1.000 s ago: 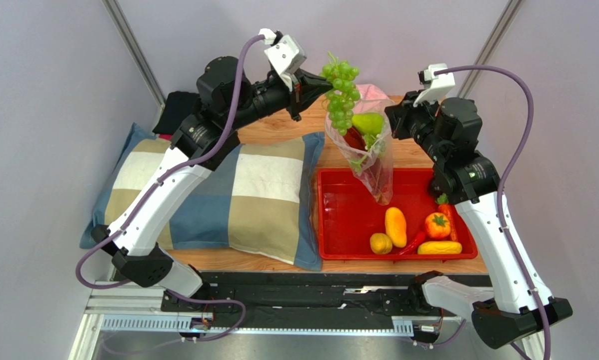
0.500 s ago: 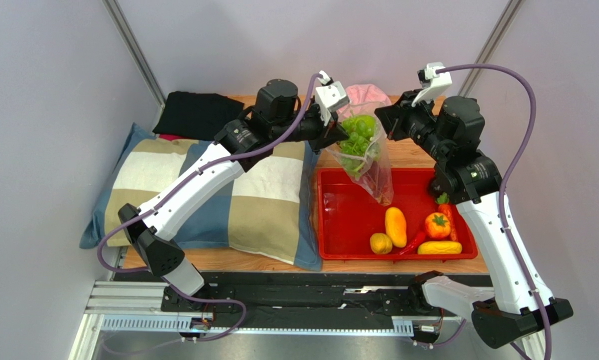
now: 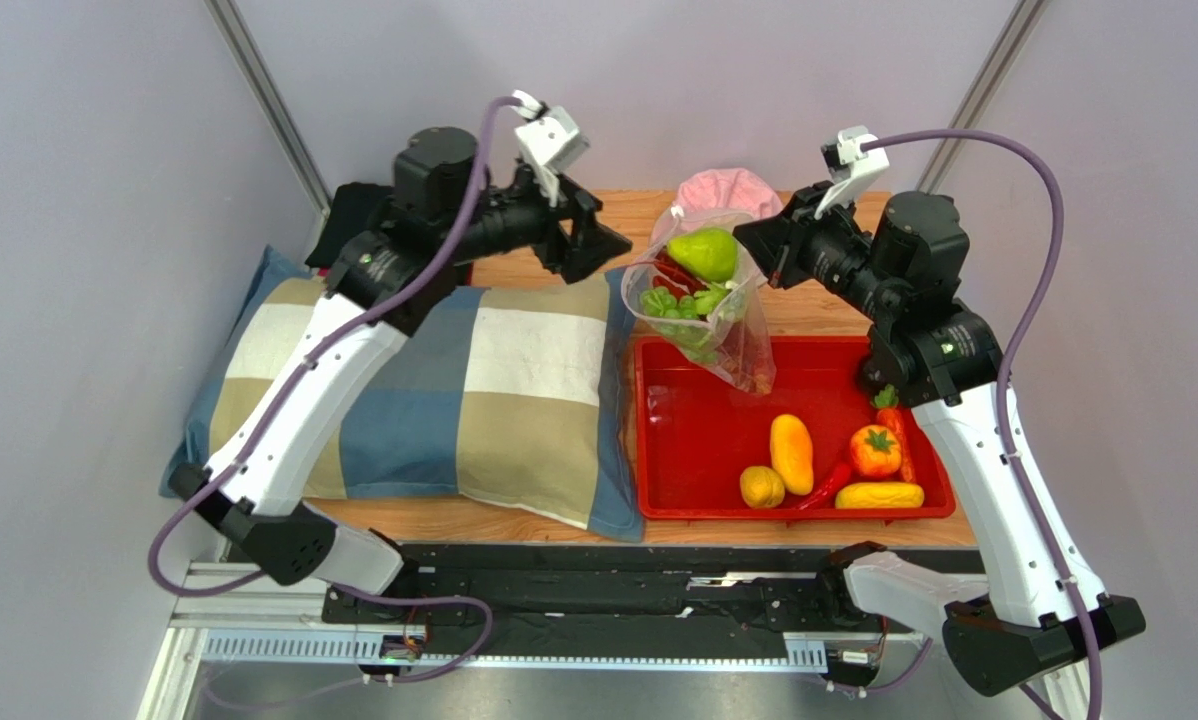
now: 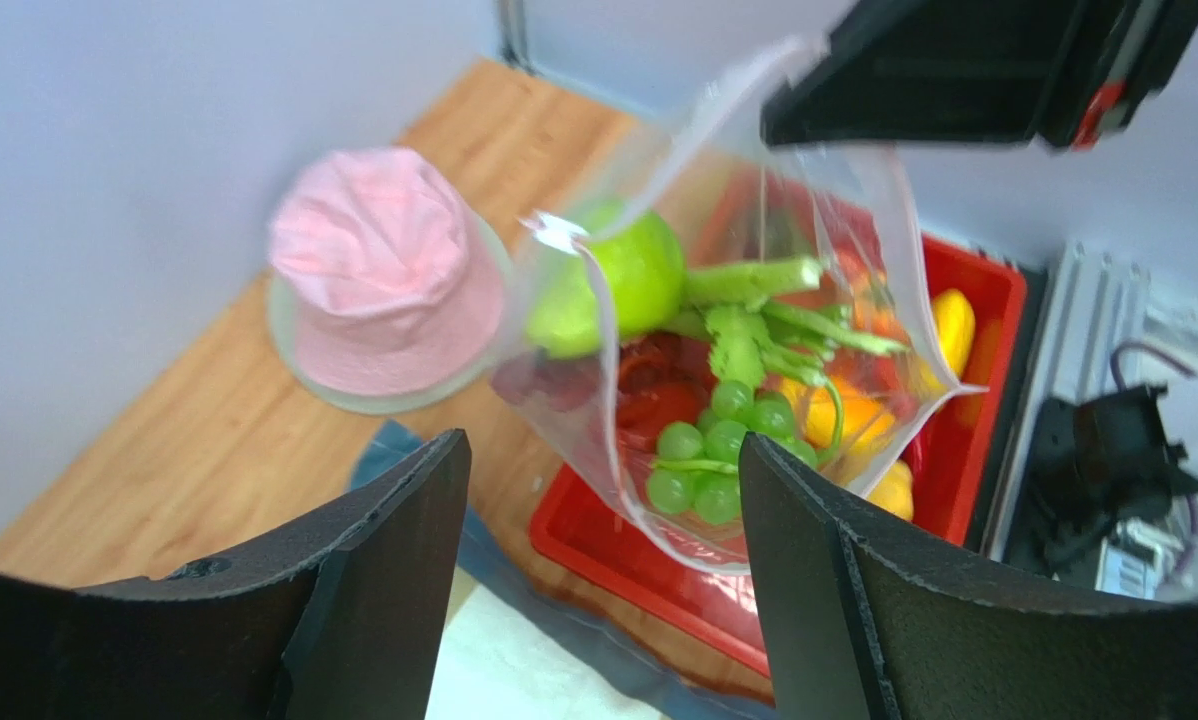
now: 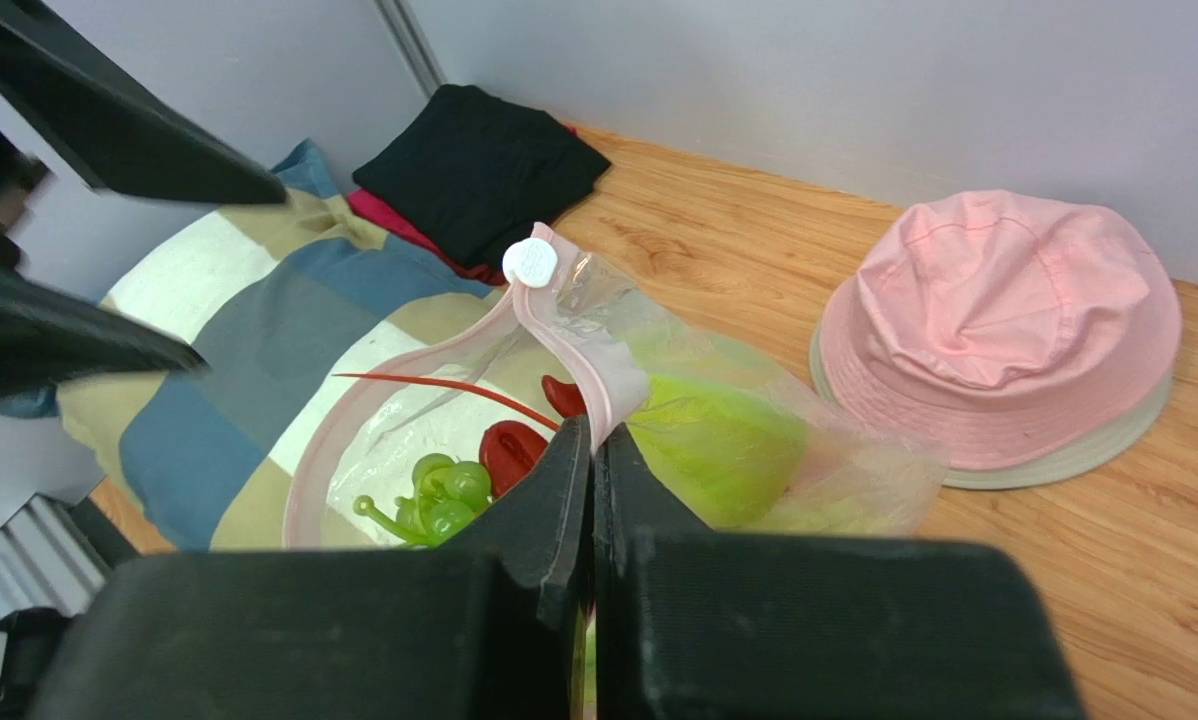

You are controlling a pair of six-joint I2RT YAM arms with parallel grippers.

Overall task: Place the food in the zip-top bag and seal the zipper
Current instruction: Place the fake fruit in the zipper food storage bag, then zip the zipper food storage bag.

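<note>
Two grippers flank the zip-top bag (image 3: 728,333), which hangs in the air above the far-left corner of the red tray (image 3: 646,450). The right gripper (image 3: 743,240) is clamped tight on the bag's mouth edge, pinching the pale pink zipper (image 5: 575,345) between its fingers, and alone carries the load. The left gripper (image 3: 602,248) stands wide open just beside the bag's left side, holding nothing. The mouth gapes open. Inside lie the green pear (image 3: 703,252) near the top, the red lobster (image 3: 671,278), the celery stalk (image 4: 755,281) and the grape bunch (image 3: 680,308). A pink hat (image 3: 725,192) sits at the far edge of the wooden surface (image 3: 819,312), behind the bag; a patchwork pillow (image 3: 470,390) covers its left side.
</note>
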